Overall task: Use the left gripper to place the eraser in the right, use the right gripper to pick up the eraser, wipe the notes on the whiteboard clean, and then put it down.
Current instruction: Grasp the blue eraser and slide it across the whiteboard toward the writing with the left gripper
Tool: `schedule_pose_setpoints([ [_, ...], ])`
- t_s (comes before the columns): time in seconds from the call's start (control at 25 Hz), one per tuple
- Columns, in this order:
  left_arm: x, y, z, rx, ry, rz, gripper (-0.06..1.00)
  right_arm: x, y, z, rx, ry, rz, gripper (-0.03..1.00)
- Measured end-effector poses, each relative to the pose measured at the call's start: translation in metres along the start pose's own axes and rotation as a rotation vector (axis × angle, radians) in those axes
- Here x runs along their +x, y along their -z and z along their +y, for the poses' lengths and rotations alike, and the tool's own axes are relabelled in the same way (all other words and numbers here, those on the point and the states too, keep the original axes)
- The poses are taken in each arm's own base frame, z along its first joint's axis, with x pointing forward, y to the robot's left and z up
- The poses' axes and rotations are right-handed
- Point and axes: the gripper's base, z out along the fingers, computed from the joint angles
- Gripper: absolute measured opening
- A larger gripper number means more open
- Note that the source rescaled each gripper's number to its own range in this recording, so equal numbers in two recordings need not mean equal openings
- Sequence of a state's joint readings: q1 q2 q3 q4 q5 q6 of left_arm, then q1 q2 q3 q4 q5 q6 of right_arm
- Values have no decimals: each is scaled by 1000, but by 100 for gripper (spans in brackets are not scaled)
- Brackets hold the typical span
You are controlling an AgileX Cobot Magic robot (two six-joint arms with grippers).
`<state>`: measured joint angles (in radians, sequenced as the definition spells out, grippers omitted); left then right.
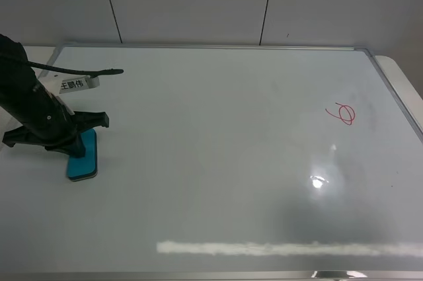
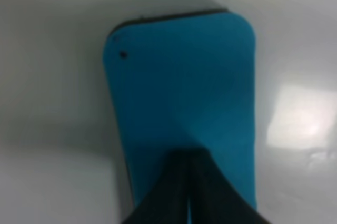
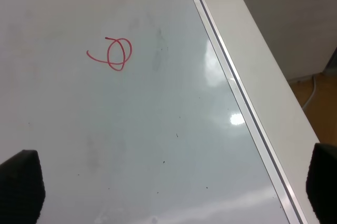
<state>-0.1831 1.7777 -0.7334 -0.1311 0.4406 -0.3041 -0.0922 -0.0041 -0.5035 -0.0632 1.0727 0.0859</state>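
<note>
A blue eraser (image 1: 82, 159) with a black base lies flat on the whiteboard (image 1: 218, 162) at the far left. My left gripper (image 1: 71, 143) is down on the eraser's middle. In the left wrist view the eraser (image 2: 179, 81) fills the picture and the gripper (image 2: 188, 187) shows its two black fingers pressed together, only a thin slit between them, not around the eraser. A red scribble (image 1: 341, 114) marks the board at the right; it also shows in the right wrist view (image 3: 113, 52). My right gripper (image 3: 168, 192) is open and empty above the board near the scribble.
A white labelled tag (image 1: 74, 84) and a black cable (image 1: 79, 69) are on my left arm. The board's metal frame (image 3: 237, 92) runs along the right, with the white table edge (image 3: 274, 66) beyond it.
</note>
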Motion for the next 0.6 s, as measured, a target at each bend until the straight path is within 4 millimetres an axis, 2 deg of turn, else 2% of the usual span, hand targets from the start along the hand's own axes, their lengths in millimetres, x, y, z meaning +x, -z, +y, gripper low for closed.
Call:
schedule_pose_setpoints([
  [0.08, 0, -1, -6, 3, -6, -4, 0, 0, 0, 0, 0, 0, 0, 100],
  [0.28, 2, -7, -41, 126, 94, -108, 0, 0, 0, 0, 0, 0, 0, 100],
  [0.6, 37, -15, -102, 251, 156, -92, 0, 0, 0, 0, 0, 0, 0, 100],
])
